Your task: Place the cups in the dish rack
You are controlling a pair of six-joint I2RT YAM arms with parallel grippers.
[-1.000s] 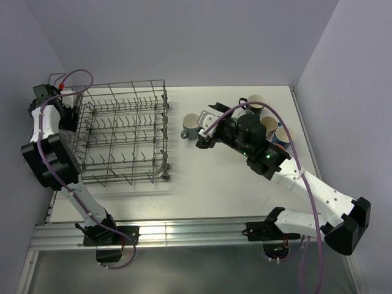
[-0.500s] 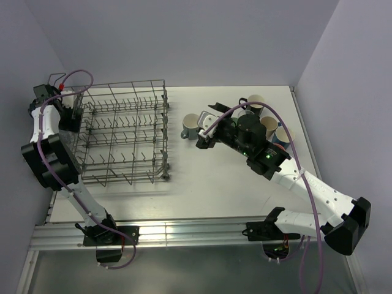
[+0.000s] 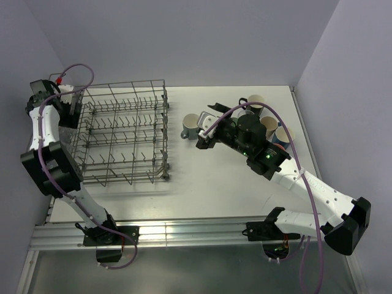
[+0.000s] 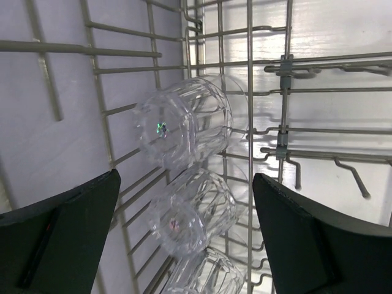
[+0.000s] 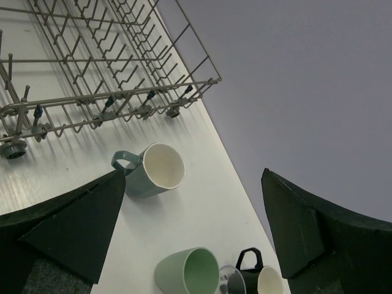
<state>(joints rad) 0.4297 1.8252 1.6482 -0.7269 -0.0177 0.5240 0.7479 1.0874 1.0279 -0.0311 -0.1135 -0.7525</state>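
Your left hand (image 4: 187, 177) is rising at the far left corner of the dish rack (image 3: 122, 131). Its jaws are spread wide and it's gripping nothing. On the left wrist cam you look between the two fingers at clear glass tumblers lined up in a row inside the rack. There's the top tumbler (image 4: 184, 125), the middle tumbler (image 4: 193, 211) right below it, and a third tumbler (image 4: 202, 275) cut off by the bottom edge. Their bases face the camera and neither finger touches any of them.

Your right hand (image 5: 193, 173) is wide open too, and empty. It's hanging over the counter (image 3: 214, 184) to the right of the rack, pointed at the grey-blue mug (image 5: 150, 171). That mug sits on the counter just off the rack's right side with its handle toward the rack. On the right wrist cam it shows between the two fingers, apart from both. Further over on that cam you get the green mug (image 5: 187, 269) and the black mug (image 5: 254, 278) close together, both out on the counter and well apart from the rack.
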